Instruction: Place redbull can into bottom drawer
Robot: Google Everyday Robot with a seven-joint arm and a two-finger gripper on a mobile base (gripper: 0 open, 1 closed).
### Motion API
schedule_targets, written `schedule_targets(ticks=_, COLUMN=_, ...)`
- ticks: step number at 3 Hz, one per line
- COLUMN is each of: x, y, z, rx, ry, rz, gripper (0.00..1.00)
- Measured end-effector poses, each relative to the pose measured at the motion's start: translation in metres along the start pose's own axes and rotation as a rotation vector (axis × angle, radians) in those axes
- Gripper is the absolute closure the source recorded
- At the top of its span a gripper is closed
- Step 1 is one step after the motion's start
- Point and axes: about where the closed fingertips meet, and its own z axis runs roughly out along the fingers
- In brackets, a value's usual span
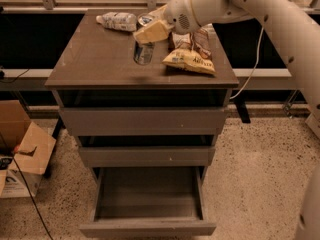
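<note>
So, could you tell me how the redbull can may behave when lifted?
The redbull can stands upright, tall and slim, so it probably tips easily if nudged sideways. Its smooth metal wall looks slippery yet stiff. The gripper is closed around its sides.
</note>
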Motion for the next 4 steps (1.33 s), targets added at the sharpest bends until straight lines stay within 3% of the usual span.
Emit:
schedule_targets(ticks=1, x=0.002, y=0.04, z=-0.04, rx=-0.068, ry=-0.022, rz=-0.11, gripper=1.0)
schedule_targets(ticks=2, x=0.016, y=0.078, z=-0.081, rx=-0.085, ry=-0.009, rz=-0.188, gripper=1.0)
schedule_targets(ticks=3, x=0.049, y=0.111, z=-0.11, rx=-0.082, ry=0.018, rz=-0.176, gripper=1.0)
schedule_targets(ticks=4, x=0.114, y=0.137, z=-0.087, rx=-0.093, ry=0.095, rz=-0.046, gripper=1.0)
